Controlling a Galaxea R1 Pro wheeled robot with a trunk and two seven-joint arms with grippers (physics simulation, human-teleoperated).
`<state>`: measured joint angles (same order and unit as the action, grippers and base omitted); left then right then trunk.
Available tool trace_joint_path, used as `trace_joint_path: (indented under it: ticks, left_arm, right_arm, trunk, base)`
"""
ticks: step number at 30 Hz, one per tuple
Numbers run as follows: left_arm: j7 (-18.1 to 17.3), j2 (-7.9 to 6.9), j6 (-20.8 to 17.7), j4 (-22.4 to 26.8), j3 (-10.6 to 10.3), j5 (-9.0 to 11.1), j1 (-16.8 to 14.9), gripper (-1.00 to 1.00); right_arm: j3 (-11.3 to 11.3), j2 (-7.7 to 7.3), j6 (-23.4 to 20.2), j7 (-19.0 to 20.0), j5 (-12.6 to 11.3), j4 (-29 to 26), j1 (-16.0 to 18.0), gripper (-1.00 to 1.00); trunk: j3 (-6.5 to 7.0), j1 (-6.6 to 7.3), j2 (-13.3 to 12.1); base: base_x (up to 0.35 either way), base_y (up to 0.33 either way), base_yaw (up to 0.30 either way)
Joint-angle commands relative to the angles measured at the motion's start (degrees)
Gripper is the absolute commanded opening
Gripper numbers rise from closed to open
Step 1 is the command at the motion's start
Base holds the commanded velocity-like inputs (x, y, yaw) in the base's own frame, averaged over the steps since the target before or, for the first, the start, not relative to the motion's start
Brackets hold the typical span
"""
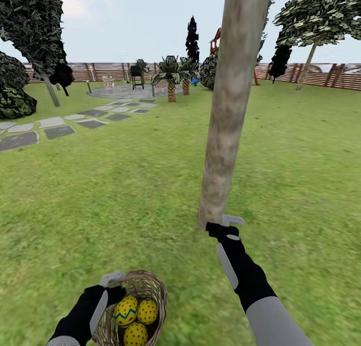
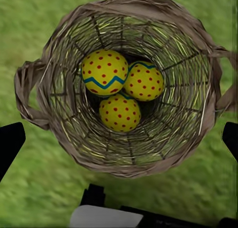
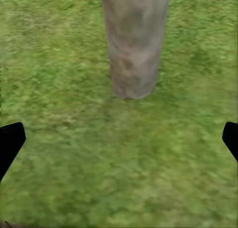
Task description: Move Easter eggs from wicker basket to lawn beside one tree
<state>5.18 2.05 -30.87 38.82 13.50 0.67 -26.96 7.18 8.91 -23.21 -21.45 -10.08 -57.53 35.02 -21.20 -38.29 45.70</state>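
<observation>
Head view: the wicker basket (image 1: 148, 291) sits on the lawn (image 1: 125, 195) with all three Easter eggs (image 1: 136, 316) inside, the left gripper (image 1: 111, 281) beside its rim, fingers spread wide. The right gripper (image 1: 231, 221), also open and empty, hovers at the tree (image 1: 228, 120) base (trunk blocks the fence (image 1: 110, 71) behind). Stepping stones (image 1: 55, 128) lie well apart.

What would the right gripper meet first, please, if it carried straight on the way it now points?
Most likely the lawn just short of the tree: the right gripper points down at bare grass before the trunk's base. Its jaws stand open and empty. Depth is uncertain.
</observation>
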Motion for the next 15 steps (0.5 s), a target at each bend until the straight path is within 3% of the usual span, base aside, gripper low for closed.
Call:
trace_joint_path:
  ticks: [1,10,15]
  left_arm:
    - [-0.3,0.06,-0.4,0.1,0.2,0.1,-0.1,1.00]
    - [-2.8,0.03,-1.2,-0.4,0.2,0.1,-3.6,1.00]
    - [-3.8,-0.27,-3.5,-0.5,0.1,0.0,-6.9,1.00]
  right_arm:
    - [0.3,-0.02,-0.2,-0.5,-0.6,-0.1,0.0,1.00]
    - [0.7,-0.02,-0.2,-0.5,-0.6,-0.1,0.0,1.00]
    - [0.7,-0.05,-0.2,-0.5,-0.6,-0.2,0.0,1.00]
  trunk:
    - [-0.26,-0.24,0.5]
    - [-1.87,-2.21,4.1]
    - [-2.77,-3.31,6.1]
  base:
    - [0.000,0.000,0.000]
    - [0.000,0.000,0.000]
    - [0.000,0.000,0.000]
